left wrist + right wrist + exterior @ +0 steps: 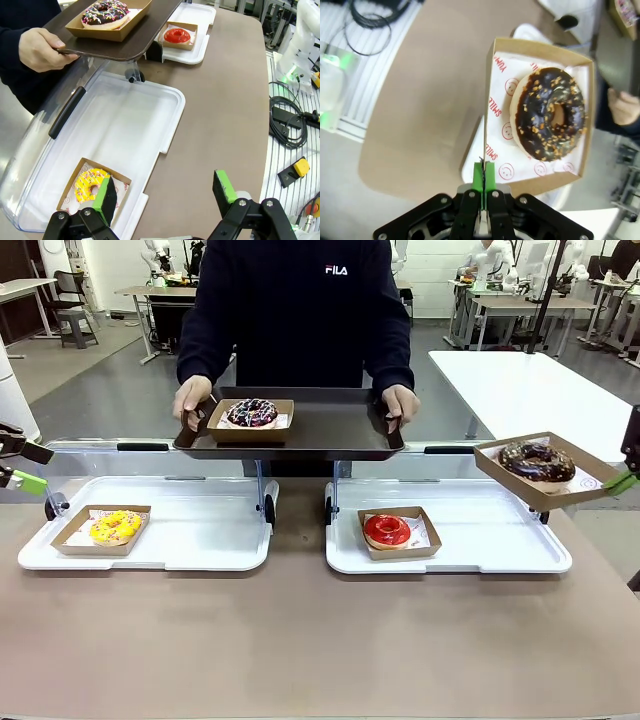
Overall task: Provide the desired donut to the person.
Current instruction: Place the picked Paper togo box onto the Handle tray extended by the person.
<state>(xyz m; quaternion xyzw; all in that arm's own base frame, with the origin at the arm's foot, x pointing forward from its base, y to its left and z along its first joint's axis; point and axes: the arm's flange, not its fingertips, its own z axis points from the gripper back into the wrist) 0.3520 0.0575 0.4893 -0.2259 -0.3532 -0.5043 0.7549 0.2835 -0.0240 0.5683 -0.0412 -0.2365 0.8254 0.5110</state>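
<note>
Front view: at the desk's left edge the left claw (22, 464) is spread apart, holding nothing. In the left white tray (200, 540), a yellow donut (116, 527) is kept in a cardboard box at its left end. A dark tray (330, 430) carried by the person (300, 310) holds a boxed sprinkled chocolate donut (252, 413). A red donut (386, 531) is boxed in the right white tray (500, 540). At the right edge, a box (545, 468) with a chocolate nut donut (537, 460) is clamped by the right claw (483, 175).

Sprinkled donut (252, 413) on person's tray (330, 435)
</note>
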